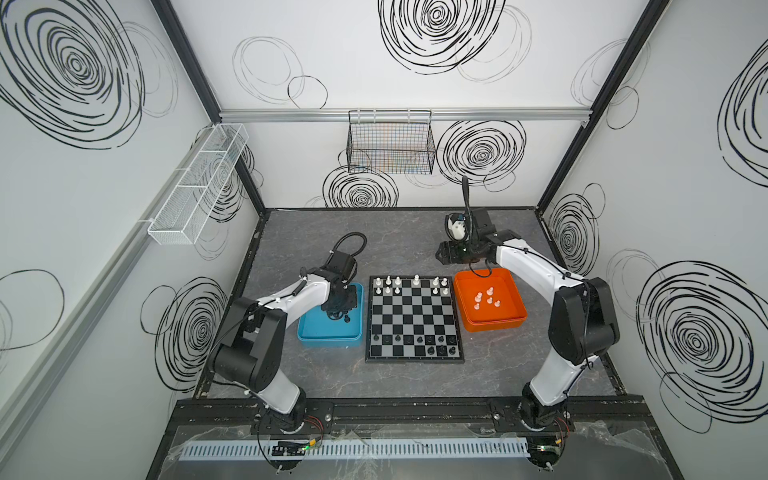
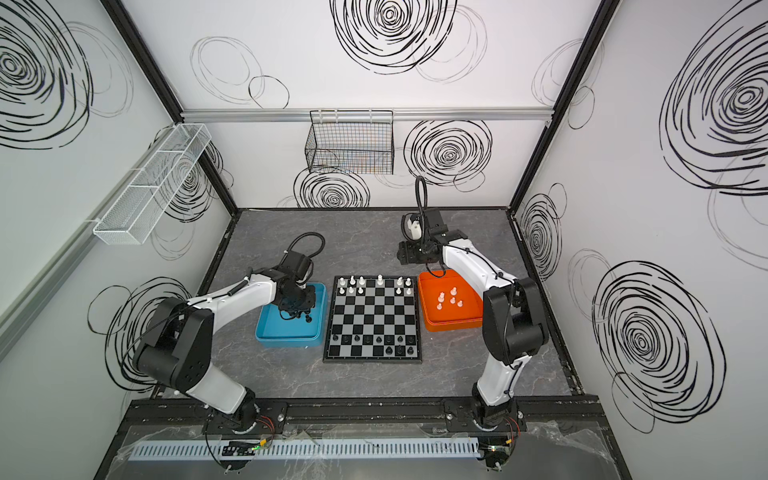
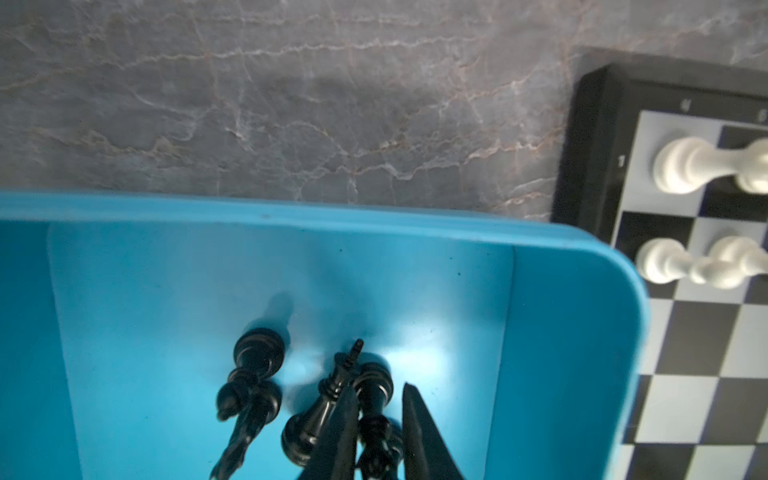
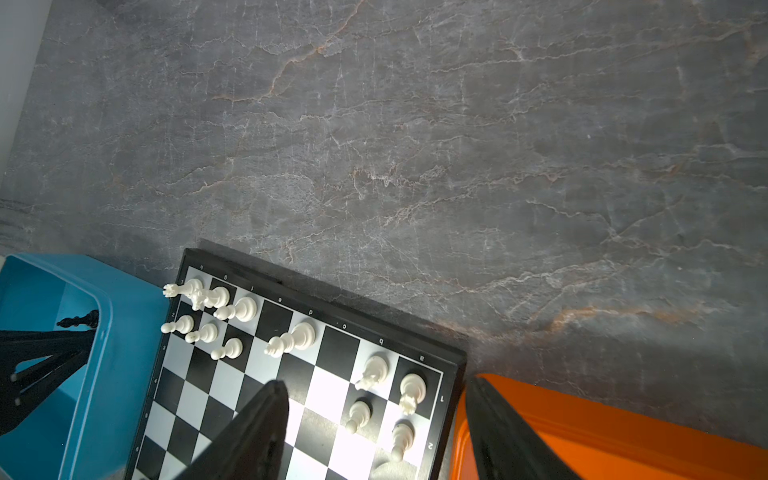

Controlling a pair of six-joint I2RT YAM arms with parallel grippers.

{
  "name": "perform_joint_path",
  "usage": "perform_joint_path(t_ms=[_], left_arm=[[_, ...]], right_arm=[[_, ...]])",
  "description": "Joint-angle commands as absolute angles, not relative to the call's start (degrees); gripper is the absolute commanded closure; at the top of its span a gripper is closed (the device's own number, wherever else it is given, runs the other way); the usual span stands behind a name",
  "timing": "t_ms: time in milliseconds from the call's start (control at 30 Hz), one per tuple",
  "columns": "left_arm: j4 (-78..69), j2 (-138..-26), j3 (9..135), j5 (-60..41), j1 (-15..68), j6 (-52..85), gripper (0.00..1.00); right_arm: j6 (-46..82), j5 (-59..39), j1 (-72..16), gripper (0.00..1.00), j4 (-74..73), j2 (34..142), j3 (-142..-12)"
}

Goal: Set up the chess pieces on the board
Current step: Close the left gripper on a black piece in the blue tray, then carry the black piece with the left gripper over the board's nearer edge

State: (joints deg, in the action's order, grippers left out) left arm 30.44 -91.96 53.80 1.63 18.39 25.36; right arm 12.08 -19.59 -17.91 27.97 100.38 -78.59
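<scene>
I have the left fingers (image 3: 417, 436) straddling a black chess piece (image 3: 374, 395) lying in the blue tray (image 3: 291, 212), grip unconfirmed from here, bound for the board (image 1: 414, 320), while the right fingers (image 4: 253, 436) wait spread wide, empty.

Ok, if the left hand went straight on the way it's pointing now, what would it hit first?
Most likely the black chess piece lying between the left hand's fingers, then the blue tray's floor right beneath; depth is hard to judge.
</scene>
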Motion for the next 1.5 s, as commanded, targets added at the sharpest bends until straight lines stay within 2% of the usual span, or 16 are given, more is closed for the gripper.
perform_joint_path(t_ms=[0, 433, 1067, 1467], left_arm=[[32.18, -92.72, 55.02, 2.63, 18.75, 25.66, 0.79], [33.55, -92.13, 55.89, 3.21, 18.81, 25.44, 0.88], [40.94, -87.44, 64.66, 3.18, 19.23, 24.79, 0.87], [45.91, -84.07, 66.94, 2.80, 30.89, 25.56, 0.87]], right_arm=[[12.40, -19.86, -17.59, 0.29, 27.17, 99.49, -77.87], [12.40, -19.70, -17.64, 0.30, 27.64, 99.57, -78.46], [11.79, -18.75, -17.26, 0.30, 29.69, 100.11, -81.48], [11.49, -18.02, -16.22, 0.29, 30.13, 98.73, -81.17]])
